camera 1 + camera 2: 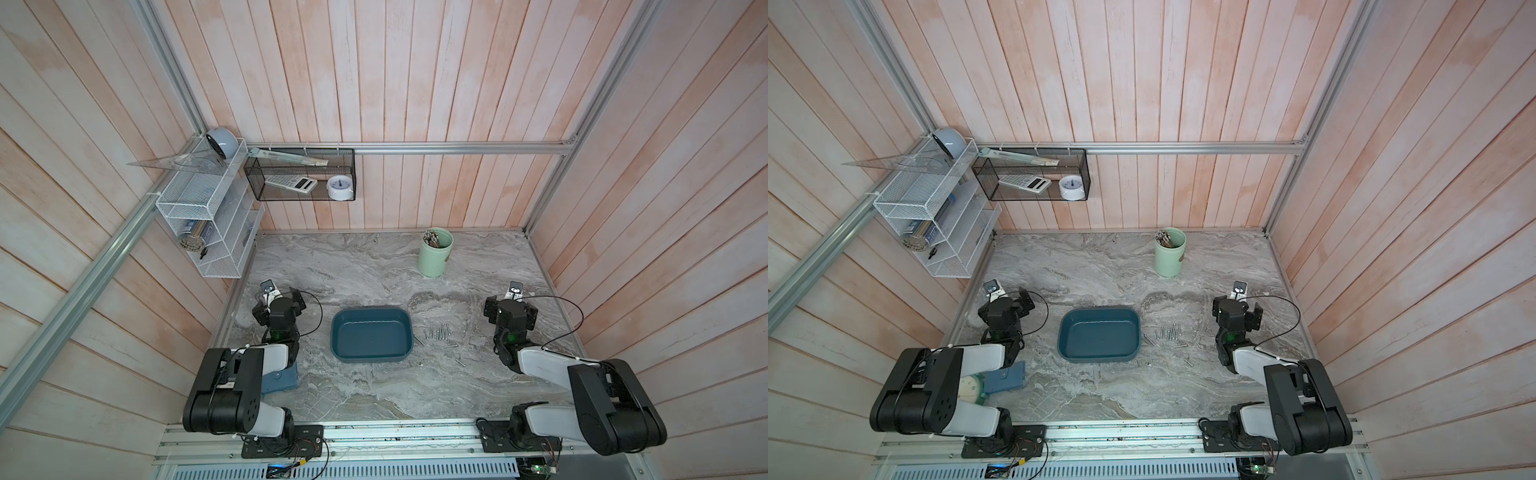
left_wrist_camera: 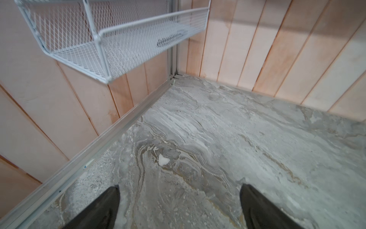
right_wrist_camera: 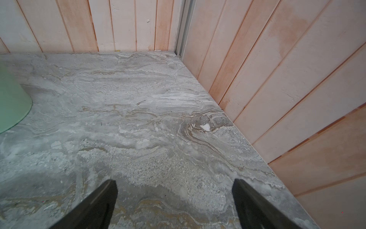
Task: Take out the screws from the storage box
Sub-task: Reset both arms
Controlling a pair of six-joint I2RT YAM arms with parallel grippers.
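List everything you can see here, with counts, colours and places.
Shallow dark teal plastic tray: one, teal, table centre, empty.
Small silver metal screws: about a dozen, silver-grey, right of tray.
Tall pale green cup of sticks: one, green, table's far side.
Black wire-mesh basket: one, black, back wall, holding calculator and white clock.
White wire shelf: one, white, left wall.
Flat blue case: one, blue, beneath left arm.
End effectors: two, black, open, left and right of tray.

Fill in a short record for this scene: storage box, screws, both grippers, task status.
storage box: empty, flat on the table
screws: scattered on the table beside the box, on the robot's right
left gripper: jaws open, holding nothing
right gripper: jaws open, holding nothing
task status: not done; no screw visible in the box
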